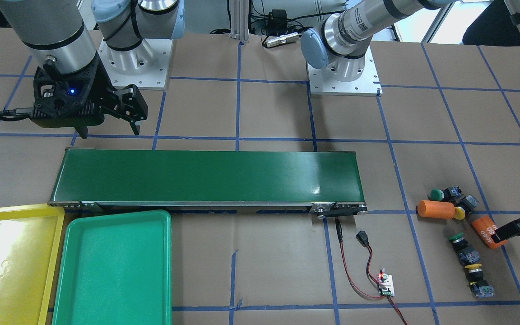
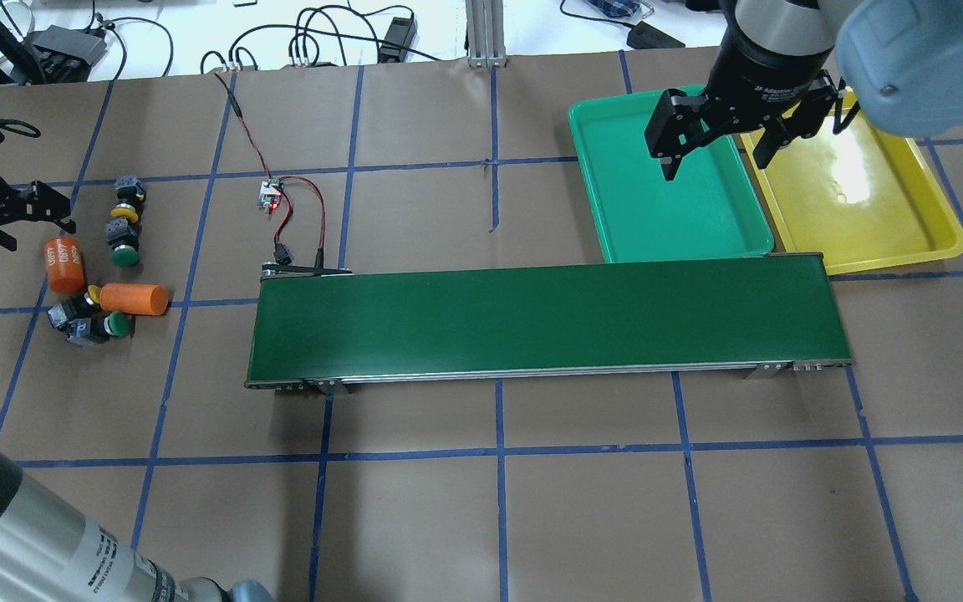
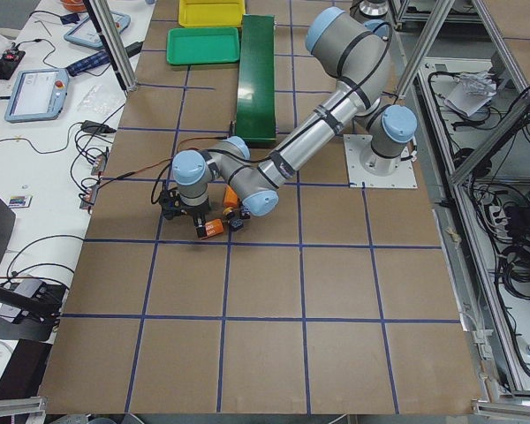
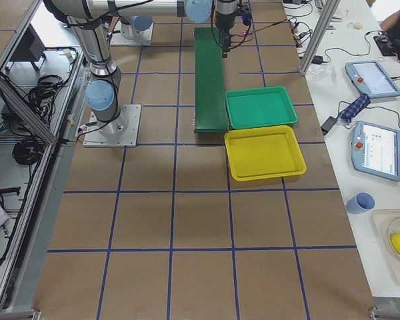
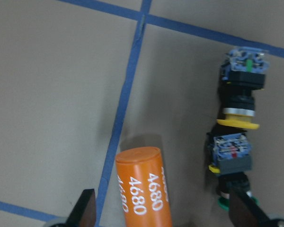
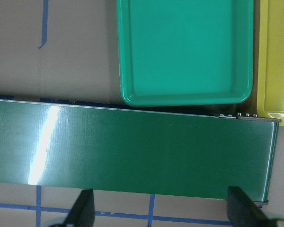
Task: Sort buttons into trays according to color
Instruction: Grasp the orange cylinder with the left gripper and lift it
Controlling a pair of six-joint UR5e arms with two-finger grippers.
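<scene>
Left gripper (image 2: 41,237) spread, 4 buttons (image 2: 124,232) just beside

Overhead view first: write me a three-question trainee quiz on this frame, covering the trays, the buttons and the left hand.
1. True or false: the green tray holds a button.
2. The left hand hovers nearest to: A) the yellow tray, B) an orange cylinder, C) the conveyor belt.
3. How many buttons lie on the table, outside the trays?
Key: 1 false; 2 B; 3 four.
</scene>
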